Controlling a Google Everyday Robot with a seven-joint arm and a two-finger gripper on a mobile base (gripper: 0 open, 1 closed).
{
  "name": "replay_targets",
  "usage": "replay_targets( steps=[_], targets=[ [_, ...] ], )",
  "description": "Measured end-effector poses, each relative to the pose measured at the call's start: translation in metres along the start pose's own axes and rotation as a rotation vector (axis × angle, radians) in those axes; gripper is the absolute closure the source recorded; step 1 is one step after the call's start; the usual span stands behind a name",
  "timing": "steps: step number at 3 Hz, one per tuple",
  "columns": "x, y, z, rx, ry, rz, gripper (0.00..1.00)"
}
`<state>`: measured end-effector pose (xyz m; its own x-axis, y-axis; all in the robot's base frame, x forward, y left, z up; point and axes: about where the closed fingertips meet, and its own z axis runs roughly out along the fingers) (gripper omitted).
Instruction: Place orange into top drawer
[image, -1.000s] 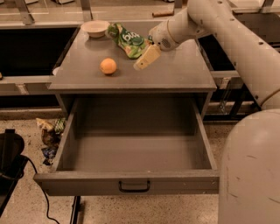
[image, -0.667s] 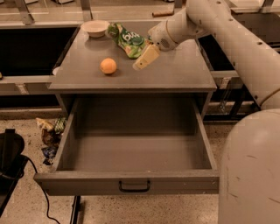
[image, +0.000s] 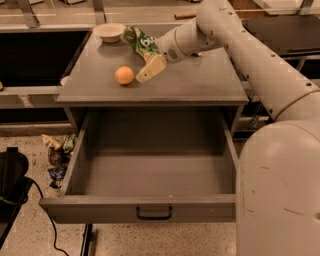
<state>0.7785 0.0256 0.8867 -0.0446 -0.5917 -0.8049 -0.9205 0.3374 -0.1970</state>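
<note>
step: approach, we judged; the orange (image: 124, 75) was not yet grasped.
orange: on the counter (image: 200, 82), just beside the gripper (image: 146, 75).
jaws: we could not tell their state.
top drawer (image: 100, 209): open below.
next: enclose the orange, lift it, carry it over the drawer.

Orange (image: 124, 75) on the cabinet top (image: 200, 75), top drawer (image: 100, 210) open below.
The gripper (image: 143, 76) sits low over the grey top, just beside the orange. A green snack bag (image: 141, 41) and a cream bowl (image: 109, 31) lie behind them. The drawer's front carries a black handle (image: 154, 214).
</note>
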Motion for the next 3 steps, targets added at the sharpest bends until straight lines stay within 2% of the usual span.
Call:
replay_targets(
  steps=[1, 2, 3],
  targets=[
    [-0.014, 0.014, 0.019, -0.046, -0.038, 0.011, 0.00],
    [-0.025, 0.031, 0.039, -0.100, -0.049, 0.016, 0.00],
    [-0.026, 0.046, 0.056, -0.148, -0.028, 0.022, 0.00]
  ],
)
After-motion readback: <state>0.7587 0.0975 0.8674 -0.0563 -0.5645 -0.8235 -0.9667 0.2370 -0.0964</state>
